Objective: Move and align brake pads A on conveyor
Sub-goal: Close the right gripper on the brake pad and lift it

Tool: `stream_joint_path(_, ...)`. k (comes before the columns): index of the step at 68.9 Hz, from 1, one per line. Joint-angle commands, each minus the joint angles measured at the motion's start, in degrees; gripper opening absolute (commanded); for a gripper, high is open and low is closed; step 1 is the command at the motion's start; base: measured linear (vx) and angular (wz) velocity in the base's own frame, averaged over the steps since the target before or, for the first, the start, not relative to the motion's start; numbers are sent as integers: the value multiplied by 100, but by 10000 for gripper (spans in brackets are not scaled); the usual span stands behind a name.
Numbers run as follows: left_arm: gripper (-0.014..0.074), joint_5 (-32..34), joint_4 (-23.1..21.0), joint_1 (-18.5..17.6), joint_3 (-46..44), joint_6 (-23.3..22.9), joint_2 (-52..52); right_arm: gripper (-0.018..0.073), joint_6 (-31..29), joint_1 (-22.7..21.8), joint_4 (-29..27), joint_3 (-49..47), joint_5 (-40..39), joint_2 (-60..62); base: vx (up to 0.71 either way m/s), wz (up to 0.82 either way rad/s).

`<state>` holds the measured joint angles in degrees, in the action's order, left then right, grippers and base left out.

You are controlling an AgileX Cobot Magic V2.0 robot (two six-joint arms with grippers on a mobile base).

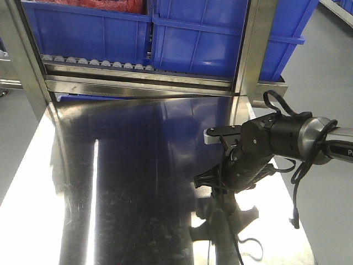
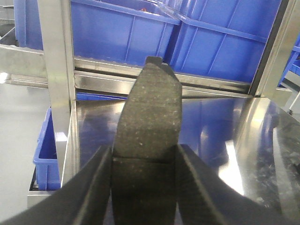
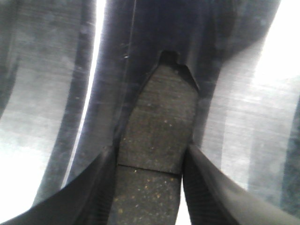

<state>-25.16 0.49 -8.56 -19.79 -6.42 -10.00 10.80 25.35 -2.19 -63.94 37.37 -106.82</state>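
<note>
A dark grey brake pad (image 2: 150,108) with a thin groove across its middle stands between the fingers of my left gripper (image 2: 144,164), which is shut on it; its tabbed end points toward the blue bins. A second brake pad (image 3: 161,122) is clamped in my right gripper (image 3: 150,166), held close over the shiny steel table (image 3: 42,93). In the front view only the right arm shows, its gripper (image 1: 205,179) low over the table's right half, the pad hard to make out there. The conveyor is the shiny steel table itself.
The steel table (image 1: 110,193) runs up to a roller rack (image 1: 99,63) carrying large blue bins (image 1: 193,38). Steel uprights (image 1: 255,44) (image 2: 56,70) stand at the rack's corners. A small blue bin (image 2: 44,150) sits below the table's left edge.
</note>
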Motion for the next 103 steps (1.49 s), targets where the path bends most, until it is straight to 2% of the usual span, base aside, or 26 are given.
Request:
stream_joint_path(1, 98, 590, -49, -4, -169, -7, -51, 155, 3, 2, -50, -131, -54, 205, 0, 0)
stream_joint_path(19, 98, 590, -49, -4, -169, -7, -51, 58, 3, 2, -44, -131, -119, 420, 0, 0)
stream_joint_path(52, 98, 590, -49, -4, -169, -7, -51, 56, 3, 2, 132, -131, -339, 848, 0, 0)
stream_joint_path(68, 98, 590, -49, -4, -169, -7, -51, 56, 3, 2, 528, -80, -826, 1681, 0, 0)
stream_joint_path(80, 98, 590, -49, -4, -169, -7, -51, 56, 3, 2, 895, 716, -1737, 2801, 0, 0)
stream_joint_path(103, 98, 590, -49, -4, -169, -7, -51, 56, 3, -7, 1066, 2367, -1865, 5126, 0, 0)
